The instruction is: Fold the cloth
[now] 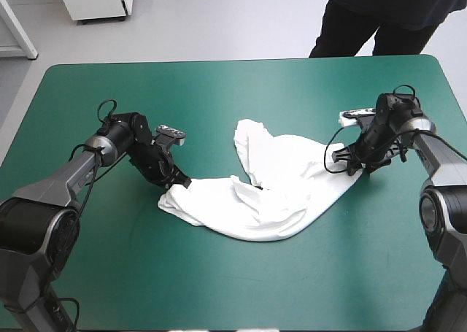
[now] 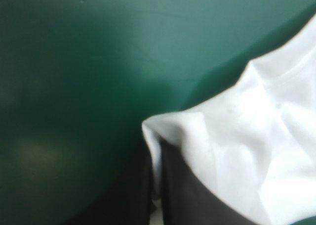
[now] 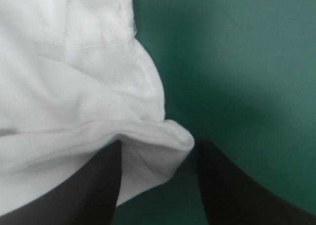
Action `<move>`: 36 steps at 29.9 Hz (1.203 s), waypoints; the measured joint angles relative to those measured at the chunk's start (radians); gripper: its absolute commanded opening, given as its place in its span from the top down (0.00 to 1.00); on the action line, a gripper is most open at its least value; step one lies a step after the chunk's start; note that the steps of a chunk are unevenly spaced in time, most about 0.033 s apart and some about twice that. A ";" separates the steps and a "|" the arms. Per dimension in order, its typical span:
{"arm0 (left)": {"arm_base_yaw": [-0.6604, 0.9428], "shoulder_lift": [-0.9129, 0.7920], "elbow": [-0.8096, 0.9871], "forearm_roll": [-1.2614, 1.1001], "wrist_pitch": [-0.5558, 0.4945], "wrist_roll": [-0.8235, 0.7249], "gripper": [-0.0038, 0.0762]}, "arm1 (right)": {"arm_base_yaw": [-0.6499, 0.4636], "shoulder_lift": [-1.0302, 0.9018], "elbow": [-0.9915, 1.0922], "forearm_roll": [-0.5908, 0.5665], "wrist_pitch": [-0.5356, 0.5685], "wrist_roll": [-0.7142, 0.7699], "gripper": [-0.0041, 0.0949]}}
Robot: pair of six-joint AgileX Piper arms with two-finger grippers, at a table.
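The white T-shirt (image 1: 270,186) lies crumpled and partly spread across the middle of the teal-green table, with one flap folded up toward the far side. My left gripper (image 1: 177,179) sits low at the shirt's left corner. In the left wrist view that gripper (image 2: 157,153) is shut on the T-shirt (image 2: 256,151), a thin strip of cloth pinched between its fingers. My right gripper (image 1: 352,162) is at the shirt's right edge. In the right wrist view it (image 3: 159,147) stands open, with a rolled edge of the T-shirt (image 3: 74,86) lying between its fingers (image 3: 98,190).
The teal-green cover (image 1: 219,288) shows bare around the shirt on every side, widest toward the near edge and the far left. Both arms reach in low over the table from its left and right sides.
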 measured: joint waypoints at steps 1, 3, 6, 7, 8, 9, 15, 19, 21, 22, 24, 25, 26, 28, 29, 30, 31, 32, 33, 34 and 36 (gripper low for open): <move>0.000 0.000 0.000 0.000 0.000 0.000 0.98 | 0.000 0.008 0.000 0.000 -0.001 -0.002 0.48; -0.001 0.000 0.000 0.000 0.000 0.001 0.98 | 0.000 0.011 -0.001 0.000 -0.004 -0.003 0.48; -0.002 0.001 0.000 -0.001 0.000 0.001 0.98 | 0.000 0.019 -0.004 0.001 -0.002 -0.007 0.51; -0.002 0.001 0.000 -0.001 0.000 0.001 0.98 | 0.000 0.022 -0.007 0.004 0.003 -0.011 0.54; -0.002 0.001 0.000 -0.001 0.000 0.001 0.98 | -0.001 0.024 -0.010 0.008 0.006 -0.014 0.59; -0.002 0.001 0.000 -0.001 0.000 0.001 0.98 | -0.002 0.027 -0.012 0.011 0.008 -0.022 0.66; -0.003 0.001 0.000 -0.001 0.000 0.001 0.98 | -0.009 0.034 -0.019 0.062 0.013 -0.085 0.97; -0.003 -0.005 0.000 -0.002 0.001 0.001 0.98 | -0.009 0.034 -0.019 0.123 0.024 -0.098 0.97; -0.005 -0.018 0.008 -0.003 0.008 0.001 0.98 | -0.008 0.031 -0.019 0.136 0.035 -0.099 0.97; -0.007 -0.030 0.014 -0.003 0.022 0.001 0.98 | -0.007 0.025 -0.019 0.142 0.041 -0.099 0.97; -0.007 -0.078 0.021 -0.003 0.049 0.001 0.98 | -0.006 0.004 -0.021 0.152 0.059 -0.098 0.97; -0.007 -0.117 0.022 -0.003 0.058 0.000 0.98 | -0.006 -0.016 -0.028 0.154 0.069 -0.096 0.97; -0.008 -0.163 0.022 -0.003 0.067 -0.003 0.98 | -0.006 -0.041 -0.040 0.157 0.081 -0.091 0.97; -0.008 -0.259 0.022 -0.004 0.079 -0.017 0.98 | -0.006 -0.095 -0.070 0.158 0.103 -0.080 0.97; -0.008 -0.314 0.022 -0.004 0.086 -0.025 0.98 | -0.006 -0.128 -0.087 0.160 0.115 -0.071 0.97; -0.008 -0.359 0.022 -0.004 0.089 -0.030 0.98 | -0.006 -0.155 -0.100 0.162 0.126 -0.065 0.97; -0.008 -0.413 0.022 -0.004 0.094 -0.035 0.98 | -0.006 -0.197 -0.117 0.165 0.134 -0.059 0.97; -0.008 -0.467 0.022 -0.004 0.100 -0.038 0.98 | -0.006 -0.225 -0.126 0.169 0.140 -0.053 0.97; -0.008 -0.518 0.022 -0.004 0.105 -0.041 0.98 | -0.006 -0.260 -0.136 0.173 0.144 -0.051 0.97; -0.008 -0.567 0.022 -0.004 0.110 -0.044 0.98 | -0.006 -0.297 -0.144 0.181 0.148 -0.049 0.97; -0.008 -0.650 0.021 -0.003 0.121 -0.045 0.98 | -0.006 -0.365 -0.154 0.192 0.154 -0.047 0.97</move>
